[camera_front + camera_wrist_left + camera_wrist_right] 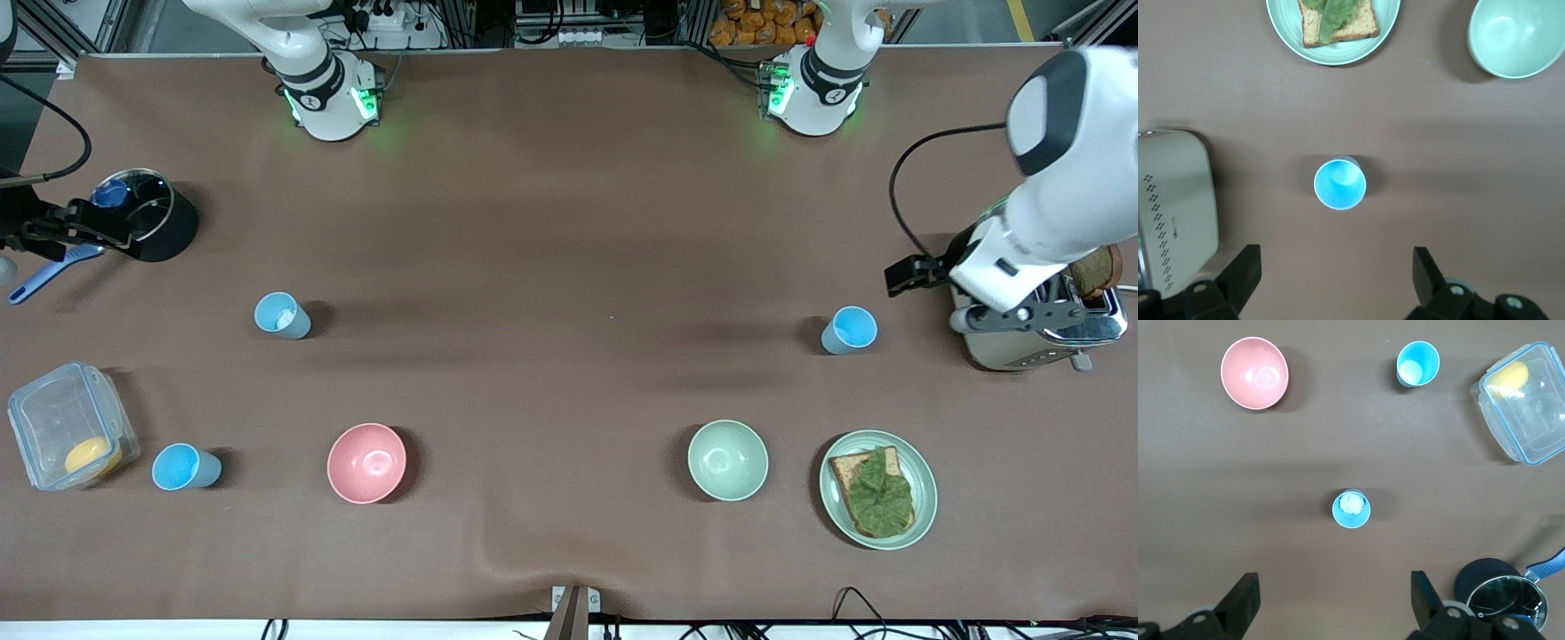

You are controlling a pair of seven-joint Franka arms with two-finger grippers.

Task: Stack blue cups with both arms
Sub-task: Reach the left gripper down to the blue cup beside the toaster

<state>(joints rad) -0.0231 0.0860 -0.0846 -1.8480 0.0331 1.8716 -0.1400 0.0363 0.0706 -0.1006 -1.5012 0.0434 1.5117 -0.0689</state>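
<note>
Three blue cups stand upright on the brown table (pixel 569 222): one (pixel 849 330) at the right of the front view beside the toaster (pixel 1036 333), one (pixel 282 316) at centre left, one (pixel 184 467) at lower left near the plastic box (pixel 69 425). The left gripper (pixel 1337 280) hangs over the table near the first cup, fingers wide open. The right gripper (pixel 1335 603) hangs near the pot (pixel 147 216), also open and empty.

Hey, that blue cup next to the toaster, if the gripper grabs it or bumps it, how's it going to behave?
The blue cup is small, thin-walled and empty, so it is probably light and easy to lift. Its smooth, tapered sides may slip in the left gripper, whose jaws are open above it. Standing upright and narrow on the table, it would likely tip if nudged near the rim, then roll in a curve.
</note>
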